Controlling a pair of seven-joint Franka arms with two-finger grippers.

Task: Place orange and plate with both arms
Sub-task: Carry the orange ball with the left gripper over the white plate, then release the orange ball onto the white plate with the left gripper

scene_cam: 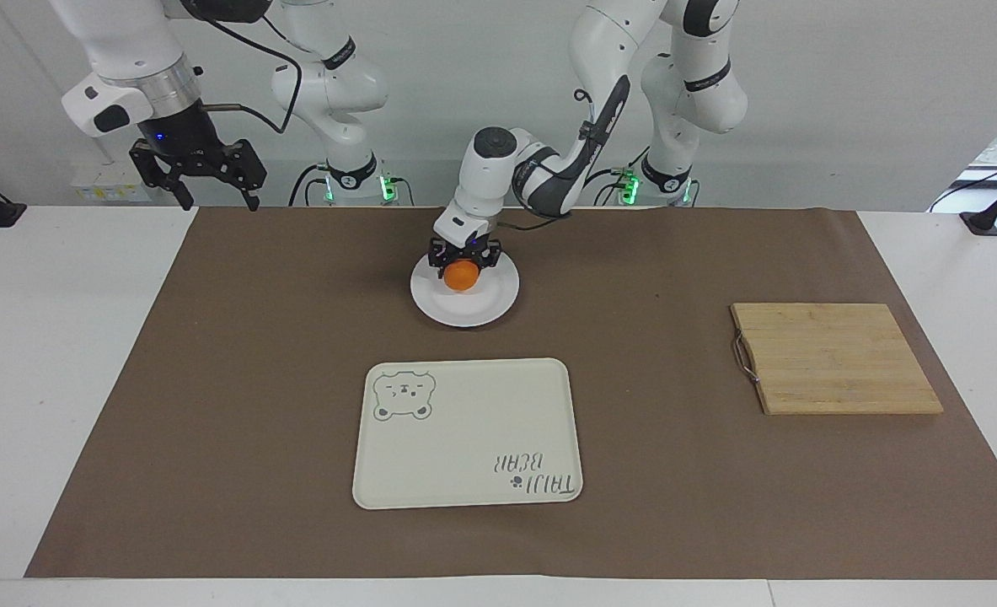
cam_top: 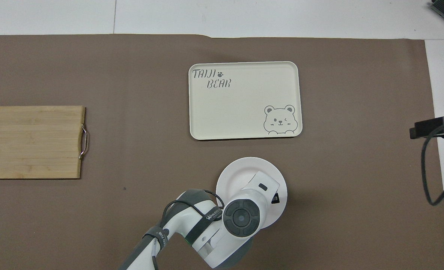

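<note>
Sitting in the plate [scene_cam: 485, 305], your orange [scene_cam: 461, 276] has the left gripper [scene_cam: 463, 257] low over it; you can't tell whether those jaws still clamp it. Your right gripper [scene_cam: 205, 179] waits raised over the table's edge, jaws apart.

You have the orange [scene_cam: 461, 276] — small, round, bright — sitting low in the plate [scene_cam: 488, 308], about in its middle. That plate is a glossy white shallow dish, flat on the brown mat — nearer the robots than the bear tray [scene_cam: 467, 438].
</note>
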